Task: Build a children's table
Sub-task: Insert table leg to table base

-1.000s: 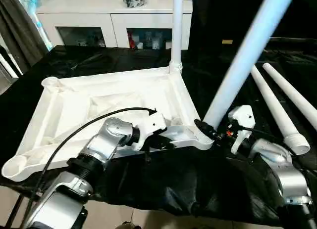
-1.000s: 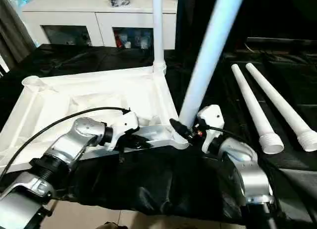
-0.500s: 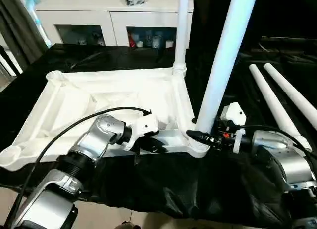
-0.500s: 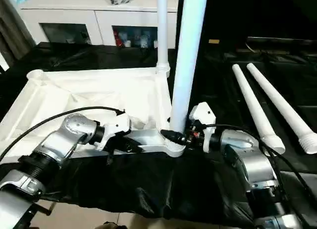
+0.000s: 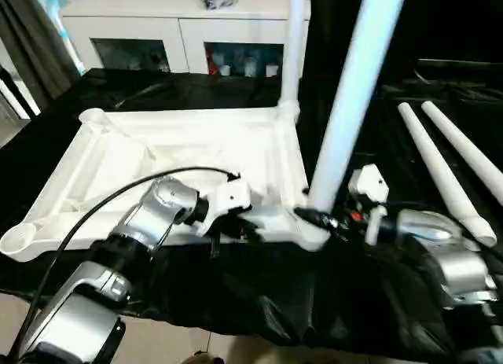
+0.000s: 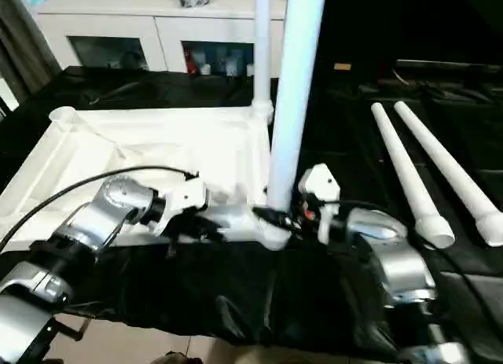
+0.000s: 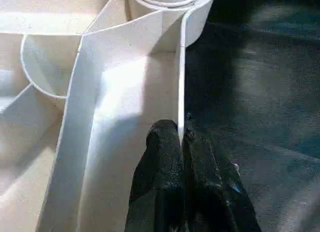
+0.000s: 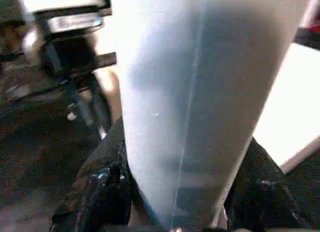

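Clamping the base of a white tubular leg (image 5: 354, 89), our right gripper (image 5: 316, 217) sits at lower centre-right of the head view, its black fingers (image 8: 100, 192) on either side of the tube just above the near right corner socket (image 5: 311, 234) of the upturned white tabletop (image 5: 118, 163). Our left gripper (image 5: 245, 229), at lower centre, has its fingers pressed together on the thin near rim wall (image 7: 181, 91) of that tabletop, just beside the same socket.

From the head view, we judge this leg to be leaning a little toward the upper right of the frame, not as upright as the leg already standing (image 5: 294, 42) in the far right socket at upper centre. If we press or twist while it leans, the threaded end could bind or cross-thread in the socket, or skip out altogether. The tube is smooth, so it may also slip or rotate inside the right gripper and leave us turning nothing.

Our left pinch holds only a narrow plastic edge; a hard push on the leg could flex it, pull it free and let the tabletop slide on the black-covered counter (image 5: 236, 301), which looks slick and creased.

Two spare legs (image 5: 440, 163) lie at the right of the frame, well apart from the work, though a wide swing of the held leg could sweep across them.
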Motion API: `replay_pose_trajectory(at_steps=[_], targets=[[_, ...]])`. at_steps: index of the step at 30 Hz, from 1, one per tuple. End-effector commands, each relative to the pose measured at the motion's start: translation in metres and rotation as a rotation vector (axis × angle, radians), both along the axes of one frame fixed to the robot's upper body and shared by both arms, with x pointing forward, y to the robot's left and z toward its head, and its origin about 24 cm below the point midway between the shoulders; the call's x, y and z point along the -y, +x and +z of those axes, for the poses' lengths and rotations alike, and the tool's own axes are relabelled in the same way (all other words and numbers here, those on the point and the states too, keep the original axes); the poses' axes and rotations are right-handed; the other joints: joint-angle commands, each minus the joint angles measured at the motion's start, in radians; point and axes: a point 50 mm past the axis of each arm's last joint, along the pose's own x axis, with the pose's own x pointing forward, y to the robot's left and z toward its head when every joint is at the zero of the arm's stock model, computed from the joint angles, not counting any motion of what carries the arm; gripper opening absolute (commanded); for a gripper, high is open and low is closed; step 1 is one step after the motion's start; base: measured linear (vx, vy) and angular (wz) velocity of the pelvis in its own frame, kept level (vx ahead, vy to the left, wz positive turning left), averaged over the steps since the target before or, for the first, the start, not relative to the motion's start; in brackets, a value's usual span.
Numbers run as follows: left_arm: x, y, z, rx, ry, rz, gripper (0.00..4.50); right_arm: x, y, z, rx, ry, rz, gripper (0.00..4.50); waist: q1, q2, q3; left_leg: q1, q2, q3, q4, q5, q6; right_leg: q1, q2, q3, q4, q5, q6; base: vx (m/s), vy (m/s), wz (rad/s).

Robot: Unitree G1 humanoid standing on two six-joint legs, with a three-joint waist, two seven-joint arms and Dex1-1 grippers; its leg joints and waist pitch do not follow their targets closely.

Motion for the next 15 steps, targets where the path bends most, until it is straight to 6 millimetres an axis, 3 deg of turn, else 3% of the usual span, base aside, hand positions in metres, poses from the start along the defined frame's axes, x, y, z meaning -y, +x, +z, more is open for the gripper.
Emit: replay_pose_trajectory(at_steps=[1, 4, 9, 12, 15], targets=[[0.024, 0.018, 0.035, 0.149, -0.103, 0.091, 0.0, -0.001, 0.008, -0.028, -0.103, -0.041, -0.193, 1.89, -0.004, -0.011, -0.056, 0.028, 0.055, -0.036, -0.089, -0.344, -0.024, 0.033, -0.064, 0.041, -0.09, -0.366, -0.227, 0.0, 0.0, 0.0], [0.042, 0.02, 0.036, 0.164, -0.134, 0.186, 0.0, -0.004, 0.022, -0.029, -0.099, -0.024, -0.353, 1.89, -0.014, -0.012, -0.056, 0.023, 0.054, -0.038, -0.09, -0.35, -0.031, 0.034, -0.064, 0.039, -0.09, -0.378, -0.219, 0.0, 0.0, 0.0], [0.078, 0.018, 0.036, 0.198, -0.144, 0.29, 0.0, -0.018, 0.038, -0.033, -0.126, -0.044, -0.477, 1.89, -0.014, -0.016, -0.062, 0.021, 0.049, -0.031, -0.082, -0.278, 0.006, 0.037, -0.06, 0.039, -0.092, -0.291, -0.23, 0.0, 0.0, 0.0], [0.086, 0.015, 0.031, 0.217, -0.122, 0.286, 0.0, -0.026, 0.042, -0.032, -0.12, -0.042, -0.472, 1.89, -0.008, -0.017, -0.066, 0.017, 0.048, -0.029, -0.078, -0.217, 0.04, 0.043, -0.059, 0.037, -0.086, -0.223, -0.238, 0.0, 0.0, 0.0], [0.087, 0.015, 0.031, 0.215, -0.121, 0.289, 0.0, -0.028, 0.043, -0.031, -0.118, -0.041, -0.471, 1.89, -0.008, -0.015, -0.067, 0.017, 0.049, -0.029, -0.077, -0.204, 0.054, 0.044, -0.057, 0.035, -0.084, -0.192, -0.246, 0.0, 0.0, 0.0]])
